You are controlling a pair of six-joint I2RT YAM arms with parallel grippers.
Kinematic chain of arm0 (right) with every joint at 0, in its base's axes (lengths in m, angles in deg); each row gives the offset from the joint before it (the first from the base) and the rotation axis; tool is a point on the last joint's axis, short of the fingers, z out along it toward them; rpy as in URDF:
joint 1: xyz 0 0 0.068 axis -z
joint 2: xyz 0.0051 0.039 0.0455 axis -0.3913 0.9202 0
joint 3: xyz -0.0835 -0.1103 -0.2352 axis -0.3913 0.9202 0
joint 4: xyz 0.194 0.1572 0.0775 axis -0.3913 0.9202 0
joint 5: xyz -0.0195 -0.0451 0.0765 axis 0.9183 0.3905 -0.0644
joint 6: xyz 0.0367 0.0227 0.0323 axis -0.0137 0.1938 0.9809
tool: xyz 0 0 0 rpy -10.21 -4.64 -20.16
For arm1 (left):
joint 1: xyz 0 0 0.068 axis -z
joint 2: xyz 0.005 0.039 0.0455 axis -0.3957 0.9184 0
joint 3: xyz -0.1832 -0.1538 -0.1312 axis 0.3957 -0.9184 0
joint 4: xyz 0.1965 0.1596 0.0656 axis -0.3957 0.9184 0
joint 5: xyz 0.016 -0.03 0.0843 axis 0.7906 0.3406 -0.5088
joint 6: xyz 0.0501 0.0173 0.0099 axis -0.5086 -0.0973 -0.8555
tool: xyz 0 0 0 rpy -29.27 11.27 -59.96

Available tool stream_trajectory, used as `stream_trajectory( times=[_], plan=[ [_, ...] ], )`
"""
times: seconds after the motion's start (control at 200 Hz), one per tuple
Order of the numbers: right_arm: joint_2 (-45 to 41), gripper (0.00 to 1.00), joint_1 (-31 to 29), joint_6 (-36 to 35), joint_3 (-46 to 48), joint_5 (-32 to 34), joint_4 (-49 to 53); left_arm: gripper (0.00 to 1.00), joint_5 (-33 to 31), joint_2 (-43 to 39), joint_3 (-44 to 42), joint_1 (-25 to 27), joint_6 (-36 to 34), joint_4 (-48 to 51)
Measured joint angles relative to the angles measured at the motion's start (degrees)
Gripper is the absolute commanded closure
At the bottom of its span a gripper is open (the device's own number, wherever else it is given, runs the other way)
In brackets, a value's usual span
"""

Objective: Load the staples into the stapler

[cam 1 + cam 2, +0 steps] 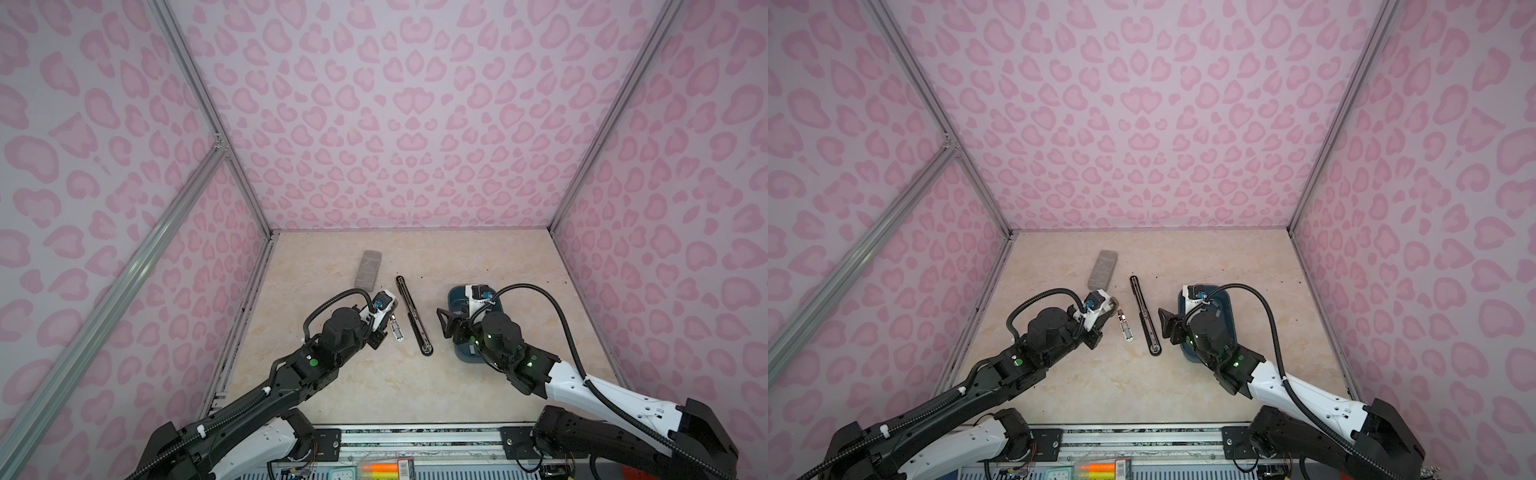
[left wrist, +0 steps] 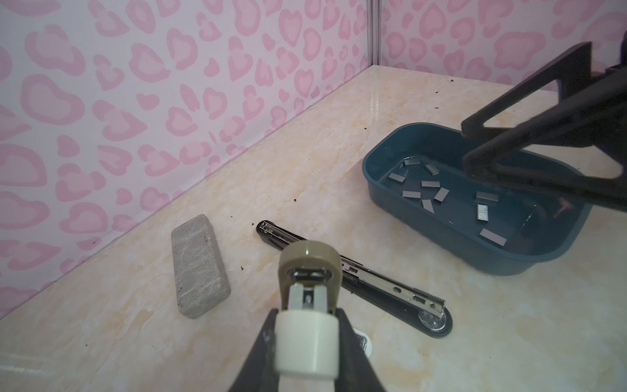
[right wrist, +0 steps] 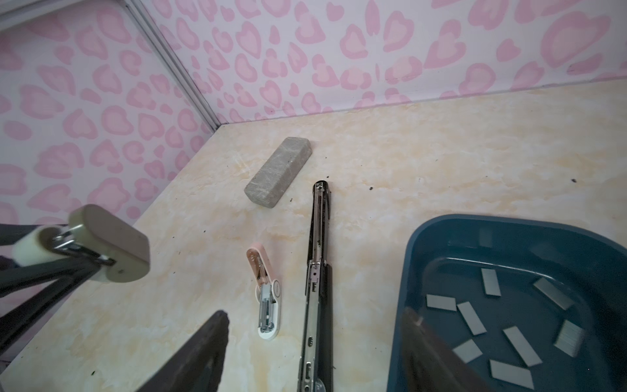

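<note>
The black stapler (image 1: 413,316) (image 2: 373,281) lies opened flat on the table, its metal channel facing up. The staples (image 2: 431,185) (image 3: 519,341) lie scattered as several short grey strips in a blue tray (image 2: 441,244) to its right. My left gripper (image 2: 305,325) is shut on a small beige stapler (image 3: 108,244) and holds it above the table, left of the black stapler. My right gripper (image 3: 314,332) (image 1: 444,326) hangs open and empty, with its fingers above the table between the tray's left side and the black stapler.
A grey speckled block (image 1: 368,270) (image 3: 278,171) lies towards the back left. A small white and pink stapler (image 3: 268,305) (image 1: 398,332) lies open between my left gripper and the black stapler. Pink patterned walls close in the back and both sides.
</note>
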Motion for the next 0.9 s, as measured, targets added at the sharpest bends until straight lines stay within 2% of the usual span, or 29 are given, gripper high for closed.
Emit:
stream_trajectory(
  times=[0.345,0.545,0.67,0.9],
  plan=[
    [-1.2,0.19,-1.6,-1.0,0.0,0.4,-0.7,0.96,-3.6,-4.8,-3.0,0.0,-1.4,-1.4],
    [0.5,0.19,-2.6,-1.4,-1.5,0.3,-0.7,0.96,-2.2,-4.7,-3.0,0.0,-2.1,-1.7],
    [2.9,0.19,-5.5,-1.5,-3.8,-0.7,-0.9,0.96,-1.3,-4.7,-2.5,0.0,-2.3,-1.7],
    [7.3,0.21,-9.4,-2.0,-7.1,-1.6,-0.8,0.96,3.5,-1.8,-0.1,0.5,-3.1,-1.1]
  ],
)
